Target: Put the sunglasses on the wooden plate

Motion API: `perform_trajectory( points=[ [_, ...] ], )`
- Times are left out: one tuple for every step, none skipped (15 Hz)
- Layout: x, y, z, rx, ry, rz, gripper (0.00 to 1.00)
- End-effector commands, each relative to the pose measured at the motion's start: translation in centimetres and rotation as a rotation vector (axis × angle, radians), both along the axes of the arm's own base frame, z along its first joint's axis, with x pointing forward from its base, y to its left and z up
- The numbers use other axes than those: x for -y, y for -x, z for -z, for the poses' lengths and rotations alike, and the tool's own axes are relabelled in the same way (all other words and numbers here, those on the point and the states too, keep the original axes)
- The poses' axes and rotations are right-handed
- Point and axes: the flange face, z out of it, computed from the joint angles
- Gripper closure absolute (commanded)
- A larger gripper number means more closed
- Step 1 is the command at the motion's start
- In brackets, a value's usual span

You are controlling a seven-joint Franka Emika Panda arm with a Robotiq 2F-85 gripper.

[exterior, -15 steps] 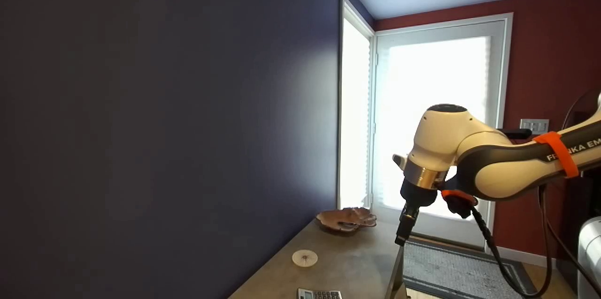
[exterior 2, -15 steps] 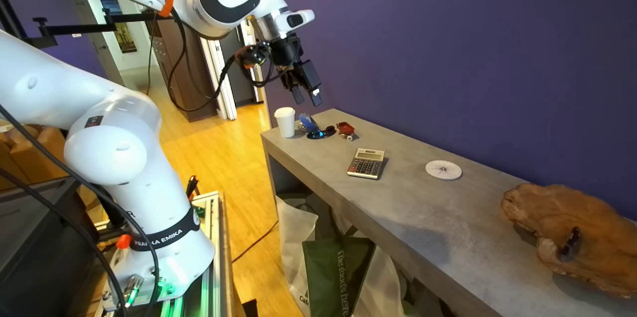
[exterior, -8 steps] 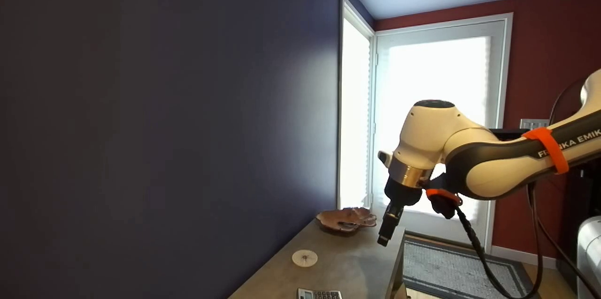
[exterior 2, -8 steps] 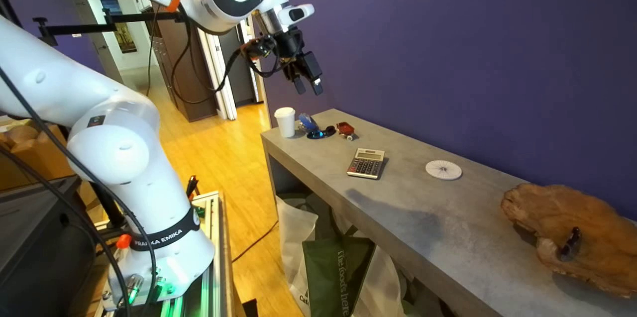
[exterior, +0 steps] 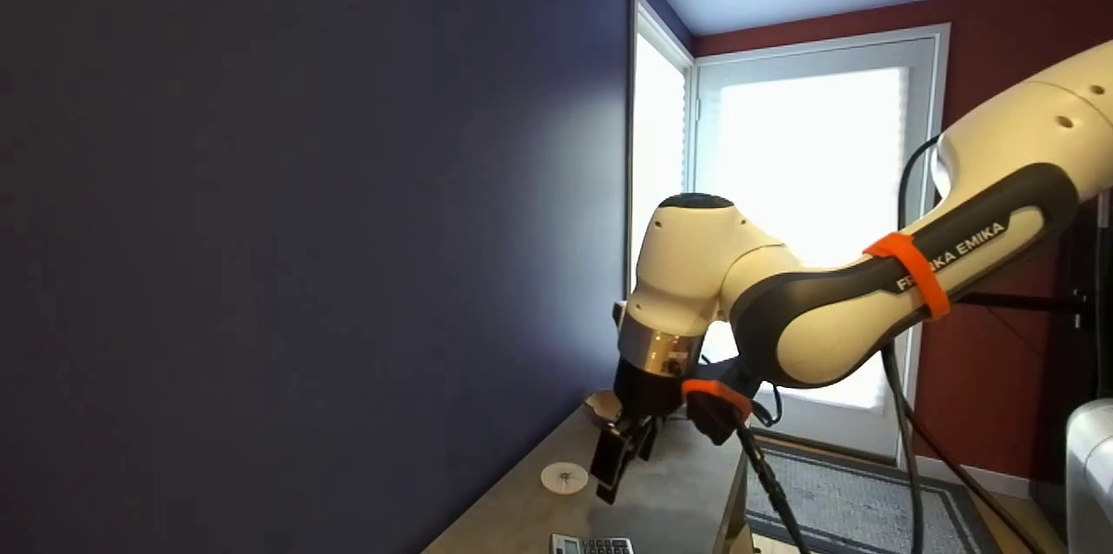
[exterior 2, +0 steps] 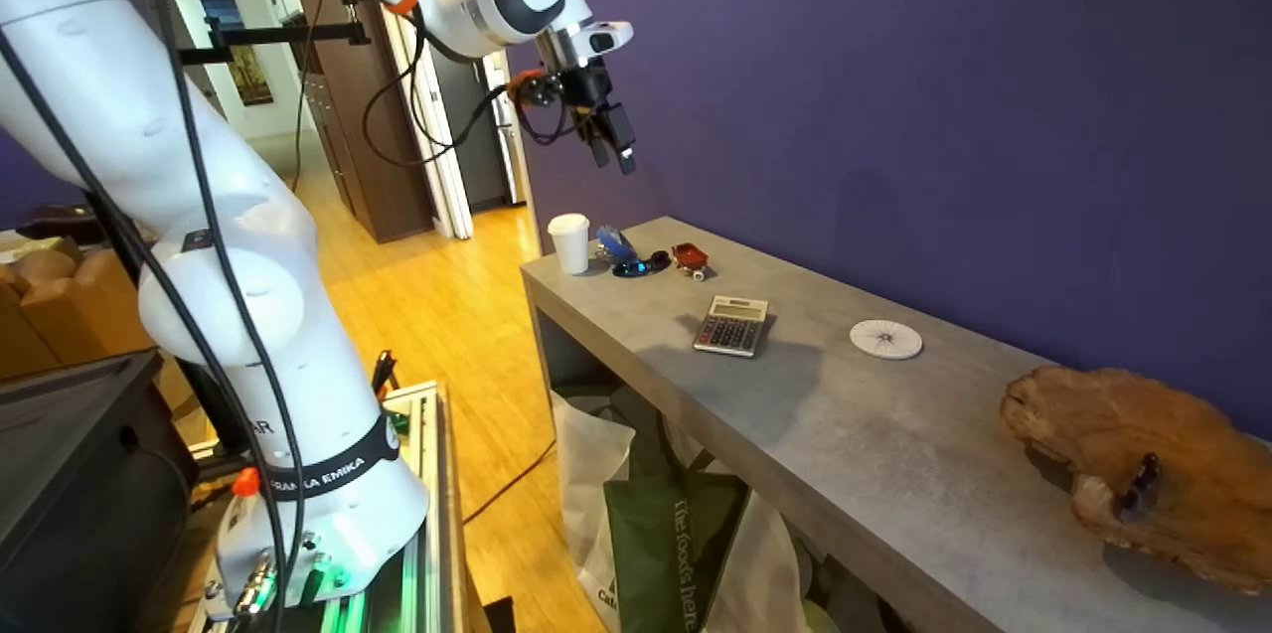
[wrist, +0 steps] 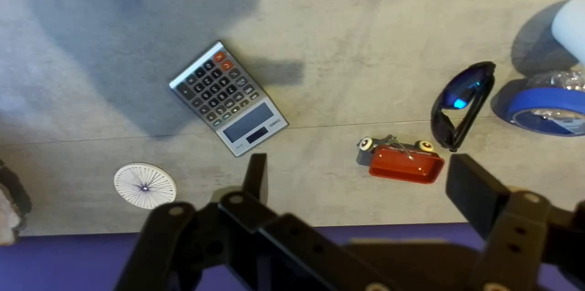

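Grey tabletop (wrist: 329, 53) fills most of the wrist view, edged by purple wall (wrist: 59, 261); the gripper (wrist: 358, 170) has its fingers spread wide, gripping nothing. Blue-lensed sunglasses (wrist: 459, 99) lie just beside a red toy wagon (wrist: 404, 165), well apart from a Casio calculator (wrist: 228, 99). In an exterior view, the wooden plate (exterior 2: 1163, 434) rests toward the tabletop's opposite end from the sunglasses. In an exterior view, the white arm (exterior: 835, 337) and gripper partly hide the wooden plate.
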Motion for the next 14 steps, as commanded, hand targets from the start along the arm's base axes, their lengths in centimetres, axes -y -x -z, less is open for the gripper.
perform_trajectory(
  points=[
    [-4.4, -4.4, 1.5, -0.047, -0.070, 0.072, 0.00],
    [-5.7, -5.1, 2.1, -0.056, -0.077, 0.076, 0.00],
    [-7.2, -5.7, 2.8, -0.068, -0.079, 0.065, 0.00],
    [-8.7, -6.1, 3.6, -0.076, -0.070, 0.048, 0.00],
    [-10.1, -6.5, 4.5, -0.081, -0.052, 0.030, 0.00],
    [-7.1, -4.9, 3.1, -0.063, -0.062, 0.031, 0.00],
    [-8.4, -5.3, 3.9, -0.074, -0.062, 0.022, 0.00],
    [-9.3, -5.6, 4.6, -0.084, -0.064, 0.016, 0.00],
    [-9.8, -5.9, 5.1, -0.091, -0.067, 0.012, 0.00],
    [-10.0, -6.1, 5.3, -0.094, -0.069, 0.012, 0.00],
    [-9.9, -6.3, 5.2, -0.094, -0.070, 0.015, 0.00],
    [-9.9, -6.4, 5.1, -0.092, -0.071, 0.017, 0.00],
    [-9.9, -6.5, 5.0, -0.091, -0.071, 0.017, 0.00],
    [-9.9, -6.5, 5.0, -0.091, -0.071, 0.017, 0.00]
  ],
)
